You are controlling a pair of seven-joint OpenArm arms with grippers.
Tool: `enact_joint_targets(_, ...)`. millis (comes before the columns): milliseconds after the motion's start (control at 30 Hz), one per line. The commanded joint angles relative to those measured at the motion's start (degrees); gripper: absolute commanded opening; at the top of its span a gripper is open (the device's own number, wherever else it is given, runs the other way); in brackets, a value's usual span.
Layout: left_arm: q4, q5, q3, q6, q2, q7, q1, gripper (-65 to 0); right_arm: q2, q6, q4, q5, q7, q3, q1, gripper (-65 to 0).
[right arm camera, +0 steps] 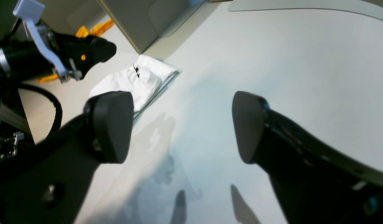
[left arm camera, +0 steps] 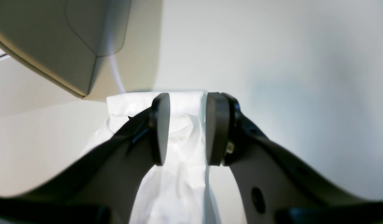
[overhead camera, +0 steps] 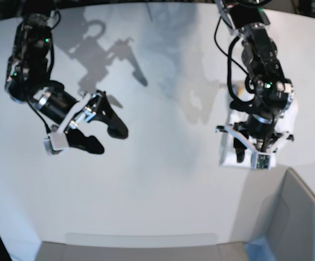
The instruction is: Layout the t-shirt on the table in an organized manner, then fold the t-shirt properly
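The t-shirt [left arm camera: 179,177] lies as a small, folded white bundle on the table [left arm camera: 288,62], close to a grey bin. No print shows on it. My left gripper [left arm camera: 187,129] hangs high above it, open, and the cloth shows through the gap between the pads. In the base view the t-shirt [overhead camera: 227,155] sits at the right, under the left gripper [overhead camera: 258,144]. My right gripper [right arm camera: 182,124] stands wide open over bare table [right arm camera: 288,62], with nothing between its fingers, well away from the t-shirt [right arm camera: 141,81]. In the base view the right gripper [overhead camera: 105,133] is at the left.
A grey bin [overhead camera: 298,217] with a blue corner [overhead camera: 260,247] stands at the front right, right beside the shirt; it also shows as the bin [left arm camera: 54,40] in the left wrist view. Something orange [right arm camera: 95,29] lies beyond the left arm. The table's curved edge [right arm camera: 303,9] runs behind.
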Motion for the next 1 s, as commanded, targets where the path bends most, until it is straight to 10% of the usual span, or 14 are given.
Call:
enact_joint_targets(0, 1.1, -0.1, 0.2, 0.0, -0.1, -1.6, -1.1, -45.9, 1.1, 0.9, 1.2, 1.3, 1.3, -0.4, 1.0, -13.9)
enact_joint_targets(267, 1.1, -0.1, 0.2, 0.0, -0.1, -1.6, -1.1, -45.9, 2.9, 0.9, 0.9, 1.0, 1.3, -2.5, 2.0, -30.3)
enact_joint_targets(467, 1.1, -0.1, 0.2, 0.0, -0.1, -1.6, -1.1, -45.9, 2.6, 0.4, 0.8, 1.0, 1.3, -2.0, 2.1, -65.0)
enact_joint_targets(733, 1.1, -0.1, 0.1, 0.0, -0.1, -1.5, -1.1, -45.9, 3.0, 0.9, 0.8, 1.0, 1.3, -2.1, 2.0, -62.6)
enact_joint_targets(967, 1.1, -0.1, 0.2, 0.0, -0.1, -1.2, -1.0, -45.7, 2.9, 0.5, 1.0, 1.0, 1.3, -2.5, 1.8, -23.2)
